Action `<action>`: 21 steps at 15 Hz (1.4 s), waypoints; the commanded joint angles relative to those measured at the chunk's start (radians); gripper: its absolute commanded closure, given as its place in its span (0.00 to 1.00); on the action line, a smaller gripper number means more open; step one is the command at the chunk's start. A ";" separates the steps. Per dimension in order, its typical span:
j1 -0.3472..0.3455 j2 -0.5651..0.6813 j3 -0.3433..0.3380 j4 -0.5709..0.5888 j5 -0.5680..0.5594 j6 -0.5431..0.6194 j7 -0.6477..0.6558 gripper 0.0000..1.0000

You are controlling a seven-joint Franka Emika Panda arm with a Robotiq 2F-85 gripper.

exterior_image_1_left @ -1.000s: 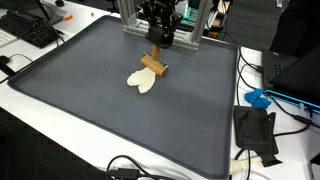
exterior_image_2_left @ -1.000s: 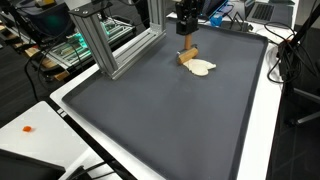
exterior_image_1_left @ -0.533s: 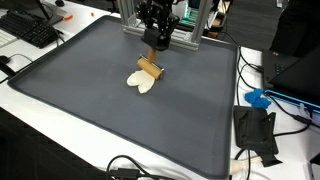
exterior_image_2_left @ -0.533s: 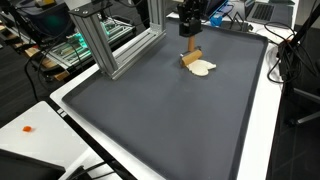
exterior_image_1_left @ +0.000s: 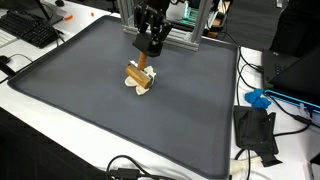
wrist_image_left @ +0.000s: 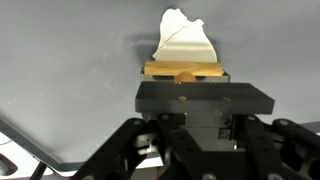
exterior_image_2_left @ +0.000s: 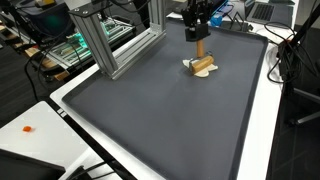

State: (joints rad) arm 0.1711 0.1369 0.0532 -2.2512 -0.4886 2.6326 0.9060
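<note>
My gripper [exterior_image_1_left: 148,47] [exterior_image_2_left: 197,32] hangs over the far part of the dark grey mat [exterior_image_1_left: 90,100] [exterior_image_2_left: 150,110], shut on the upright wooden handle [exterior_image_1_left: 141,70] [exterior_image_2_left: 201,55] of a small tool. The tool's lower end is a wooden crossbar [wrist_image_left: 185,71] pressing on a separate cream-coloured flat piece [exterior_image_1_left: 140,84] [wrist_image_left: 183,42] that rests on the mat. In the wrist view the gripper [wrist_image_left: 187,92] fills the lower half and its fingertips are hidden behind its black body; the crossbar and cream piece show just beyond it.
An aluminium frame [exterior_image_2_left: 105,45] [exterior_image_1_left: 185,30] stands at the mat's far edge behind the gripper. Beside the mat on the white table are a keyboard [exterior_image_1_left: 30,30], a blue object [exterior_image_1_left: 258,98], a black object [exterior_image_1_left: 255,130] and cables [exterior_image_1_left: 130,168].
The gripper has moved a short way toward the mat's near side with the tool. The handle now stands more upright, and the crossbar has moved onto the cream piece.
</note>
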 commanded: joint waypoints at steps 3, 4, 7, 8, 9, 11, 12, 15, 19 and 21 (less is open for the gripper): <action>0.007 0.087 -0.050 -0.004 -0.162 0.094 0.185 0.77; 0.008 0.090 -0.056 -0.001 -0.190 0.103 0.222 0.77; 0.008 0.101 -0.069 0.009 -0.257 0.127 0.316 0.77; 0.005 0.105 -0.064 0.008 -0.249 0.128 0.320 0.77; -0.003 0.105 -0.046 0.000 -0.202 0.120 0.290 0.77; -0.019 0.099 -0.007 -0.023 -0.096 0.117 0.185 0.77; -0.025 0.094 0.009 -0.032 -0.048 0.101 0.131 0.77; -0.018 0.076 0.007 -0.038 0.078 0.069 -0.022 0.77; -0.012 0.054 0.007 -0.035 0.191 0.008 -0.162 0.77; -0.008 0.040 0.010 -0.033 0.222 -0.032 -0.206 0.77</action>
State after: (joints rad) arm 0.1535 0.1499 0.0373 -2.2423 -0.3619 2.6689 0.7670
